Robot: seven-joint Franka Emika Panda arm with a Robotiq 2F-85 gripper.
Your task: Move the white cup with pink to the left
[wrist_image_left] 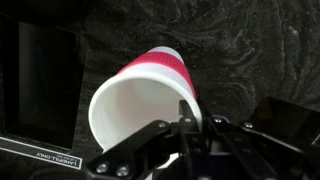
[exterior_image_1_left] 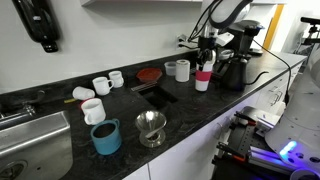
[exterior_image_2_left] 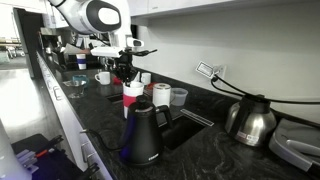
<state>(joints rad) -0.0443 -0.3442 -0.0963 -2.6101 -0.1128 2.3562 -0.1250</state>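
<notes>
The white cup with pink [exterior_image_1_left: 203, 80] stands upright on the dark counter, a tall white cup with a wide pink-red band. It also shows in an exterior view [exterior_image_2_left: 132, 98] and fills the wrist view [wrist_image_left: 140, 95], seen from above with its mouth open. My gripper [exterior_image_1_left: 204, 62] comes down on it from above, also in an exterior view [exterior_image_2_left: 127, 78]. In the wrist view the fingers [wrist_image_left: 190, 128] are closed on the cup's rim, one inside and one outside the wall.
A grey-white container [exterior_image_1_left: 182, 70] and red disc [exterior_image_1_left: 149, 74] stand beside the cup, a black kettle [exterior_image_1_left: 234, 68] on its other side. Small white mugs [exterior_image_1_left: 100, 85], a blue cup [exterior_image_1_left: 105, 137], a metal dripper [exterior_image_1_left: 151, 128] and a sink [exterior_image_1_left: 30, 140] lie further along the counter.
</notes>
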